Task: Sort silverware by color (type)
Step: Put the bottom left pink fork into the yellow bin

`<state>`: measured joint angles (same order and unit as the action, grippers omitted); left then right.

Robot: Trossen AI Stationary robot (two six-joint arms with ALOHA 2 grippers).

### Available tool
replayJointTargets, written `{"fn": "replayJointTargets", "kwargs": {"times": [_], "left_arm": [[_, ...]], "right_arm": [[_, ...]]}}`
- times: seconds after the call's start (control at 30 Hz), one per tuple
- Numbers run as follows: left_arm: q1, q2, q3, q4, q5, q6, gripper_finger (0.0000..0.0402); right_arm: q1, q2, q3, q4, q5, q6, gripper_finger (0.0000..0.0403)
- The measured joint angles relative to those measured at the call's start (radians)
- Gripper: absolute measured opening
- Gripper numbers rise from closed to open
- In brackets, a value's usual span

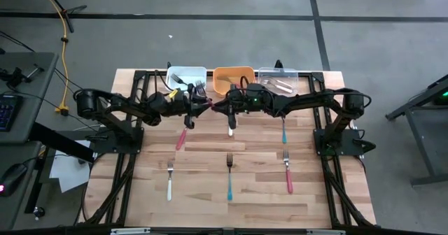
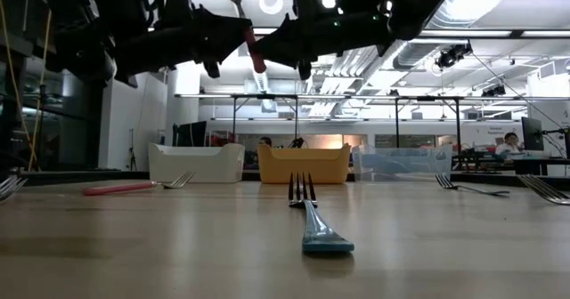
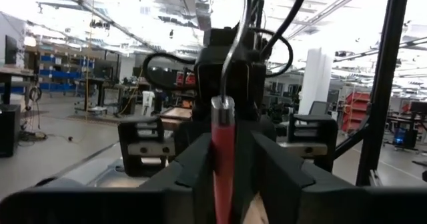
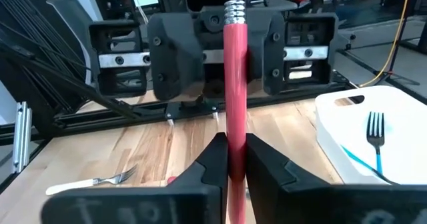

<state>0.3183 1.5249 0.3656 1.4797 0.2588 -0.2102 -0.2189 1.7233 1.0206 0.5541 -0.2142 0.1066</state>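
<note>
Blue-handled fork (image 2: 312, 219) is lying closest to the low camera, flat on the table (image 2: 427, 246), tines pointing away toward the bins. Behind it the white bin (image 2: 196, 163), orange bin (image 2: 303, 164) and clear bin (image 2: 405, 163) are sitting in a row, and a loose red fork (image 2: 120, 189) is lying off to one side in front of the white one. The held red fork (image 2: 256, 54) is hanging high over the table, tilted, tines up, between my two arms. Left wrist: my left gripper (image 3: 230, 144) is straddling the red handle, jaws spread, showing a gap beside the handle. Right wrist: my right gripper (image 4: 233, 141) is pinching that same handle, both fingers (image 4: 260, 164) pressing on it; my left jaws, facing it, are standing wide of the handle farther up. High view: both grippers are meeting nose to nose above the table's far middle, just in front of the white and orange bins, fork between them. More forks are lying apart on the wood: a white-handled fork (image 1: 169, 182), a second red fork (image 1: 288, 173), another blue fork (image 1: 284, 130). Forks are already sitting in the white and clear bins.
</note>
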Motion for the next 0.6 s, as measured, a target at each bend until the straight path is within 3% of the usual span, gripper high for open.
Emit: {"fn": "replayJointTargets", "kwargs": {"times": [0.3, 0.6], "left_arm": [[0.009, 0.0, -0.052, -0.026, 0.003, 0.007, 0.012], [0.009, 0.0, -0.114, -0.025, 0.002, 0.048, 0.0109]], "right_arm": [[-0.052, -0.077, 0.001, -0.116, 0.013, -0.021, 0.0026], [-0.188, -0.063, 0.216, -0.797, 0.138, -0.203, 0.0027]]}}
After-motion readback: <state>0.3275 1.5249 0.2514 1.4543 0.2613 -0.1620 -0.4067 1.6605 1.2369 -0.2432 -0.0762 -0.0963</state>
